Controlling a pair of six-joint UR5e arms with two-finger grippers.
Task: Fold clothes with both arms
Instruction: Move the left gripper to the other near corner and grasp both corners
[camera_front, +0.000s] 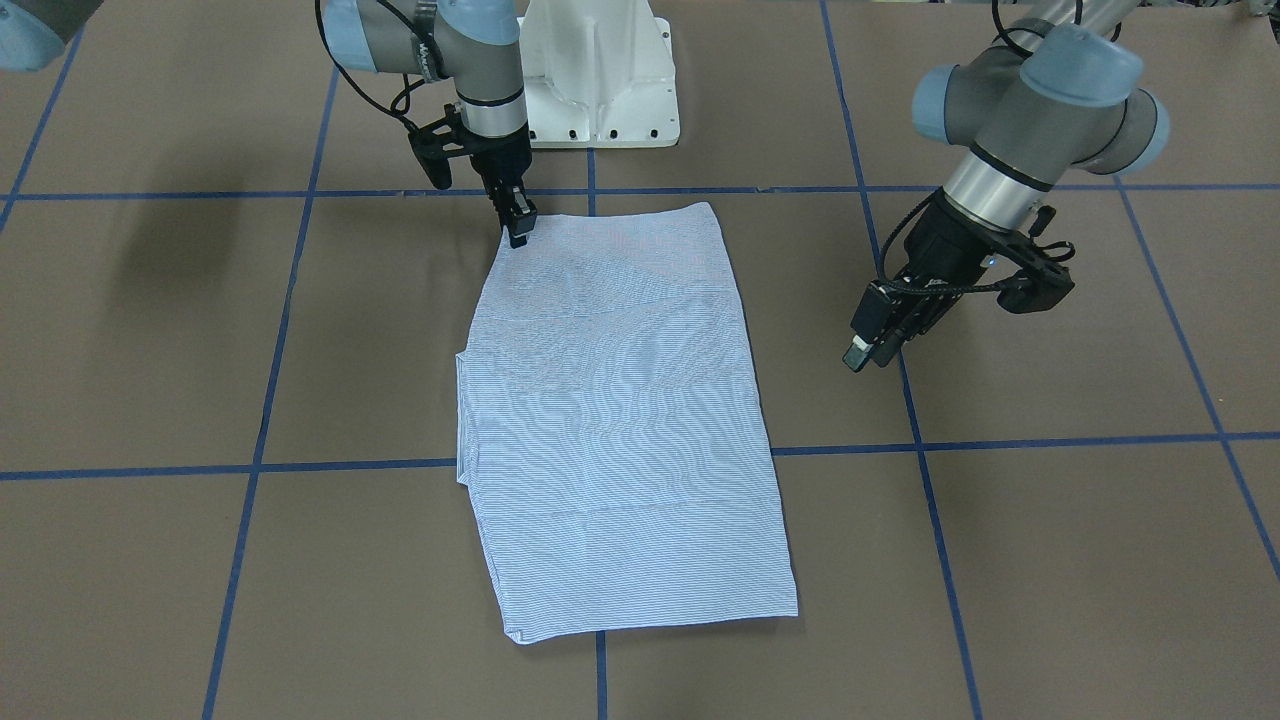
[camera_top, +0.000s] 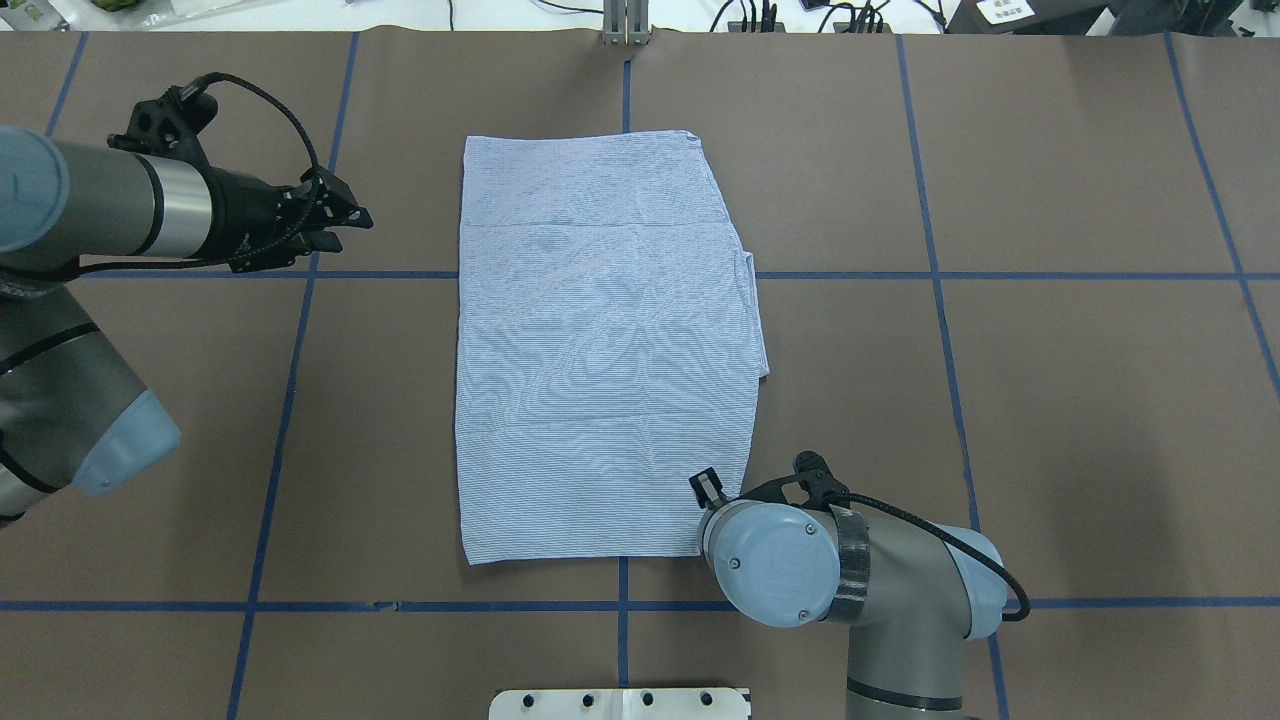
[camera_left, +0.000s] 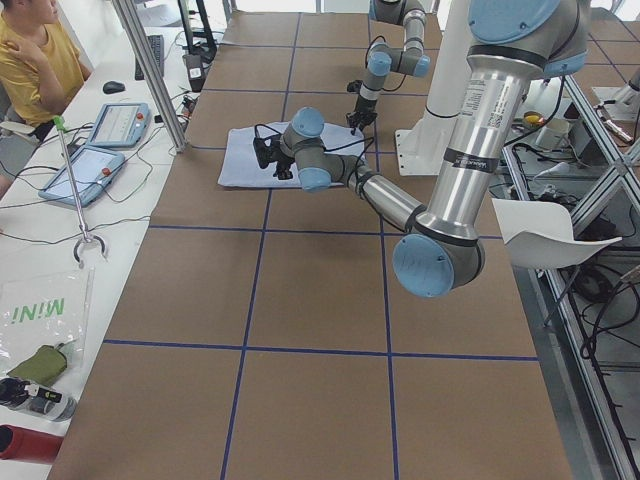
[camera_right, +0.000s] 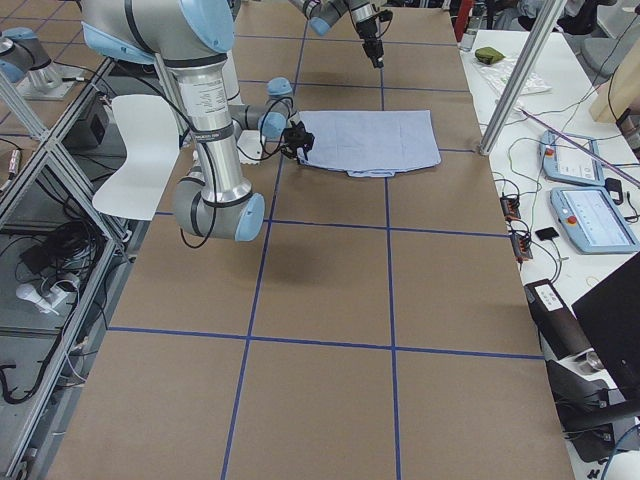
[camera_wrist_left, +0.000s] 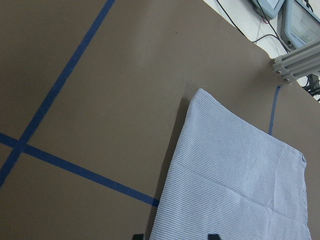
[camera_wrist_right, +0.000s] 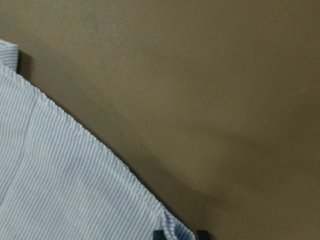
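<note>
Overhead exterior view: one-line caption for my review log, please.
Folded light blue striped shirt lies flat; left gripper hovers off its left edge, right arm stands over its near right corner.

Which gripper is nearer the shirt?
Right. The right gripper is at the shirt's corner on the robot's side; the left gripper hangs well off the shirt's long edge.

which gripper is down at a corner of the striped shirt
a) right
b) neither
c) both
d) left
a: the right gripper sits right at the corner of the striped shirt nearest the white base, while the left gripper hangs off to the side, apart from the cloth.
</note>
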